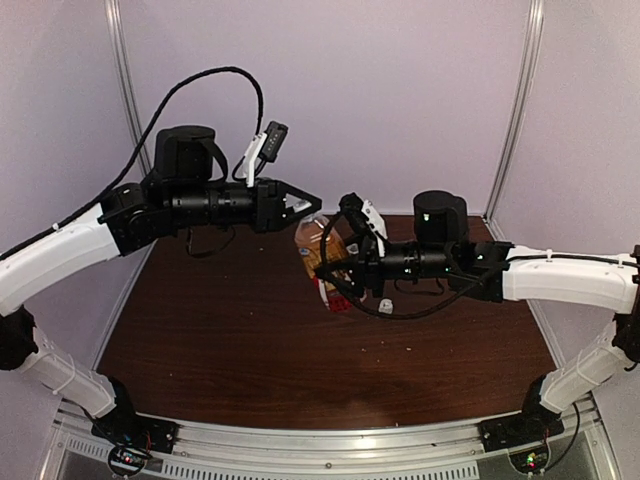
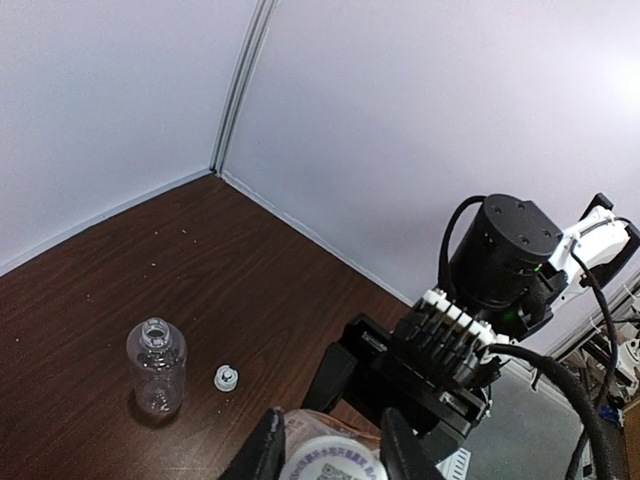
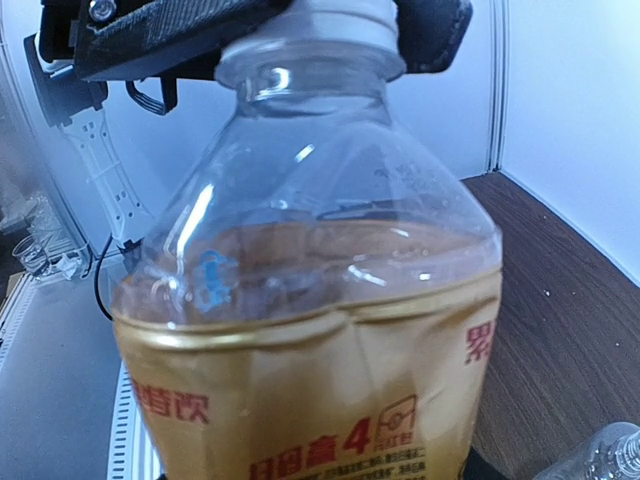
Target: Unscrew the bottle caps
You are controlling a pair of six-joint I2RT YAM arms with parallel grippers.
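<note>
Mid-frame in the top view, the right gripper clamps the amber bottle aloft; the left gripper pinches its white cap. Lower left of the left wrist view, the open clear bottle stands beside a loose cap.

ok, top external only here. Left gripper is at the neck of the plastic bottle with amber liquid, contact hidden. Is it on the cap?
Observer: Yes. Right wrist shows the left gripper shut on the small round white plastic cap, seated on the neck of the amber bottle.
Operator: Other bottle?
Observer: Left wrist shows the clear colourless plastic bottle upright on the dark brown table, mouth open.
Operator: Its cap?
Observer: A loose white cap lies on the table beside it, not touching.
</note>
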